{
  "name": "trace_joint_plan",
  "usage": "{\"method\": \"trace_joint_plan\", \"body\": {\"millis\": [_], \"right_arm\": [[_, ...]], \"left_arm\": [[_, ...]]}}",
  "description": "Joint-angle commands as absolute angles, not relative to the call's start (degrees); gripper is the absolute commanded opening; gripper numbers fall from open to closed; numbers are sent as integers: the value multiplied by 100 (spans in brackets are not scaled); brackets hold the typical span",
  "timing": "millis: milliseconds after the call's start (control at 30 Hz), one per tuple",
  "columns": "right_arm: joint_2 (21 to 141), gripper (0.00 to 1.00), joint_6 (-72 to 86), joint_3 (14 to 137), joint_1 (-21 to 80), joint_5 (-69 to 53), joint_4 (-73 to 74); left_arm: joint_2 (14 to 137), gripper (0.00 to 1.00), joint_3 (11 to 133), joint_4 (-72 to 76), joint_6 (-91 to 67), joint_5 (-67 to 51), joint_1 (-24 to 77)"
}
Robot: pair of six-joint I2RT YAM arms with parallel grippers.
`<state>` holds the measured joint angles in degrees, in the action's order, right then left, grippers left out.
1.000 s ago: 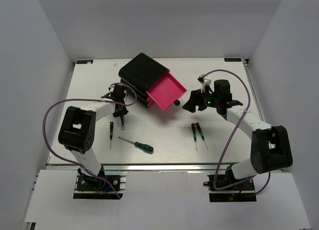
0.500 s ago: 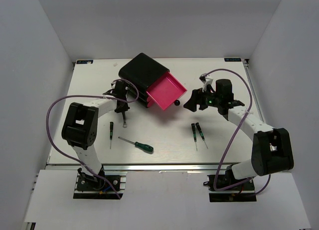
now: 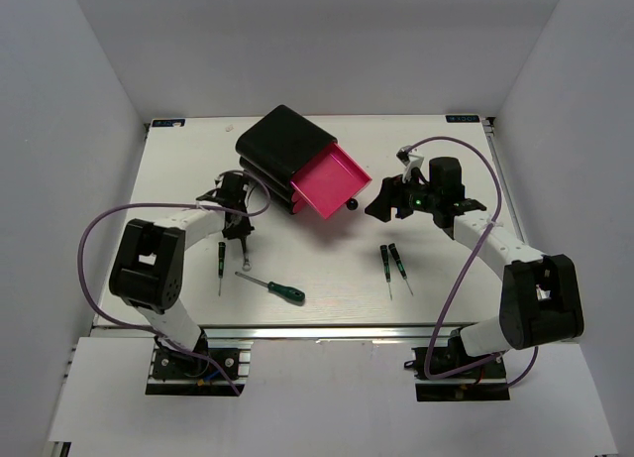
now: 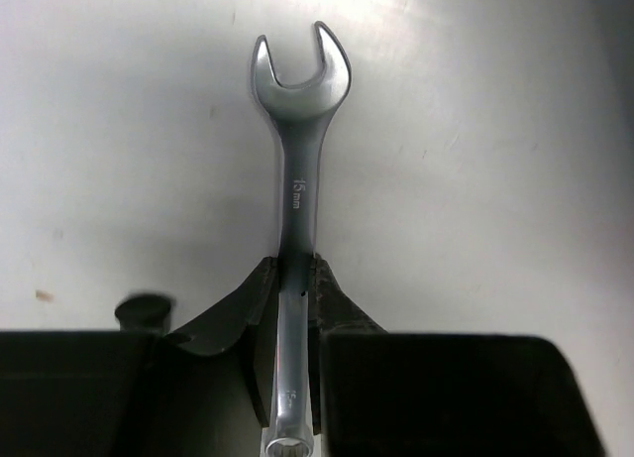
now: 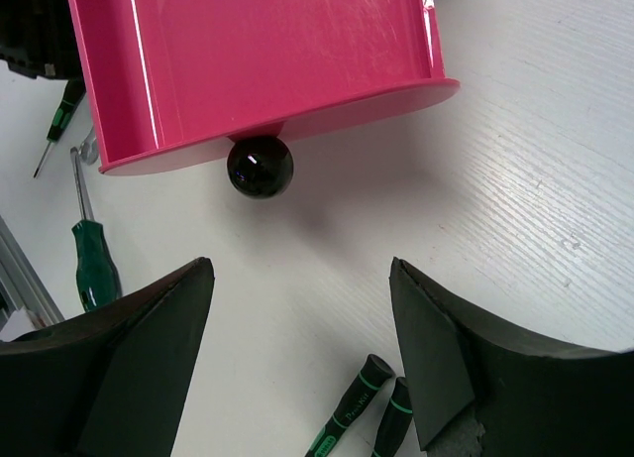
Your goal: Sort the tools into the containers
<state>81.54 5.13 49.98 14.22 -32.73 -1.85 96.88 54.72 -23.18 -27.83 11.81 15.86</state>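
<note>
Here, the silver wrench (image 4: 297,179) is clamped by its shaft in the left gripper (image 4: 295,284), over the white counter (image 4: 475,130). The right gripper (image 5: 302,318) is spread wide, facing the black knob (image 5: 260,168) of the 1 pulled-out pink drawer (image 5: 258,60).

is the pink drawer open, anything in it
Open and empty: the pink drawer juts out of the black box, bare inside.

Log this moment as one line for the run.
left gripper: shut on wrench | right gripper: open, facing drawer knob | pink drawer: pulled out | green screwdriver: on table
</note>
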Motion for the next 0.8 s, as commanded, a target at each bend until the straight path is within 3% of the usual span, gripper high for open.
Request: {"method": "trace_joint_plan", "body": {"millis": [0, 767], "right_arm": [[7998, 77, 527, 5010, 1389, -3287, -396], [7919, 77, 492, 4913, 1389, -3287, -396]], "left_arm": [[9546, 0, 5186, -3226, -2927, 817, 1573], [9088, 0, 5950, -3437, -3243, 932, 1573]]}}
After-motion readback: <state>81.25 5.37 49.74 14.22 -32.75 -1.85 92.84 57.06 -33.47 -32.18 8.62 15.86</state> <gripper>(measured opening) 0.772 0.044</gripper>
